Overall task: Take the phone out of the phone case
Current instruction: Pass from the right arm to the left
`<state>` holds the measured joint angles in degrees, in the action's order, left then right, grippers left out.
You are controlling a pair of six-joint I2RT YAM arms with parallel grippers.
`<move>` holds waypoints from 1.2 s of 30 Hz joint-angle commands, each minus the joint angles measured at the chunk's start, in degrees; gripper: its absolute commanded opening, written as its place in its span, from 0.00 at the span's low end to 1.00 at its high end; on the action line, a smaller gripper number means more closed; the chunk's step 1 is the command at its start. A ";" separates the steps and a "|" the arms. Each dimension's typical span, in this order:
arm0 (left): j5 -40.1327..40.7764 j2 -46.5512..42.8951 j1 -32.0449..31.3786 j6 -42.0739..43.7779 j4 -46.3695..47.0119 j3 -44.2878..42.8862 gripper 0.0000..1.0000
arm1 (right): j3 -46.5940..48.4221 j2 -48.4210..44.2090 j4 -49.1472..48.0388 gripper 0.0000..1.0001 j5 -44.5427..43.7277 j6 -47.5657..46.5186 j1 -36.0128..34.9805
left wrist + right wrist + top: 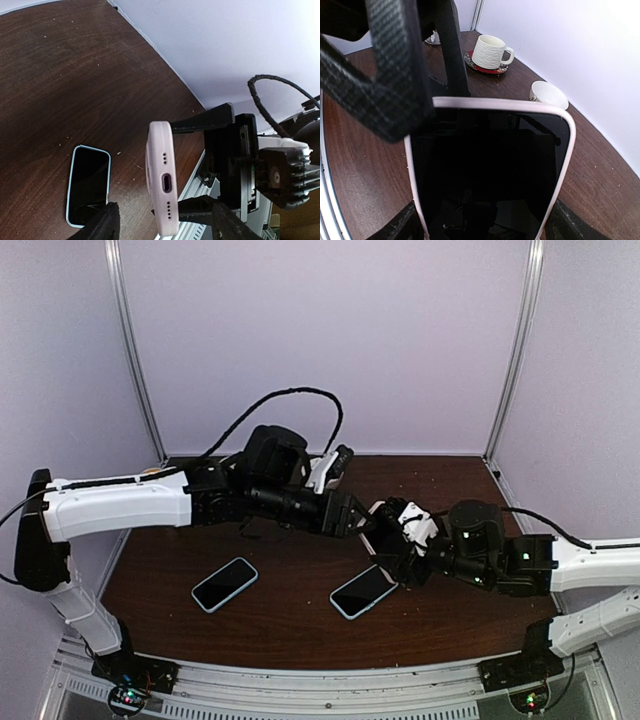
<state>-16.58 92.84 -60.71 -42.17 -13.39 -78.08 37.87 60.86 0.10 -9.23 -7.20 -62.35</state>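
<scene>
Found the black-glass phone [490, 170] fully seated in its pale pink soft case [161, 150], aloft over the dark wooden table [290, 630]. Clamped across the width by the right gripper [485, 227]; straddled by the left gripper [162, 227], jaws spread. Feared a slip or drop from a one-sided pull. Noted a light-blue case [225, 583] and a second light-blue case [363, 591] below, both occupied; cream ribbed mug [491, 51], contents hidden.

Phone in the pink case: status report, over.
Right gripper clamped on phone, held off the table. Left gripper open, fingers either side. Pink case still on. Nothing in the way.
</scene>
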 commanded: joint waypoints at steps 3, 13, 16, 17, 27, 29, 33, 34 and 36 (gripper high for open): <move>0.15 2.11 -1.20 0.39 1.54 -3.31 0.60 | 0.04 -2.76 -5.07 0.50 0.38 0.78 -0.32; 3.35 3.70 -2.23 0.77 -0.16 -5.64 0.35 | 2.07 -1.89 -2.32 0.50 0.11 2.26 -0.33; 3.65 4.59 -2.43 0.97 -1.52 -6.80 0.26 | 2.29 -1.72 -2.00 0.50 -0.12 3.23 -0.33; 3.96 4.89 -2.48 1.09 -2.10 -7.28 0.23 | 2.38 -1.73 -1.95 0.50 0.09 3.66 -0.36; 4.68 5.70 -3.01 1.49 -3.88 -9.10 0.00 | 2.03 -2.74 -1.06 0.55 0.72 6.35 -0.34; 4.79 5.61 -3.01 1.48 -3.92 -9.27 0.00 | 2.12 -2.93 -0.53 0.61 0.48 6.69 -0.32; 6.67 4.73 -2.99 1.76 -3.68 -9.40 0.00 | 2.25 -3.50 1.12 0.80 -1.49 8.04 -0.35; 7.25 4.42 -3.01 1.94 -3.60 -9.37 0.00 | 2.36 -3.81 1.72 0.83 -2.21 9.28 -0.34; 8.28 3.71 -2.97 2.38 -3.21 -9.37 0.00 | 2.45 -4.64 2.98 0.92 -2.85 10.04 -0.35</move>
<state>-10.63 98.37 -63.24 -41.87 -18.24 -85.14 38.00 59.18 3.18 -9.58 -1.48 -62.39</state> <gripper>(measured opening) 0.109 0.837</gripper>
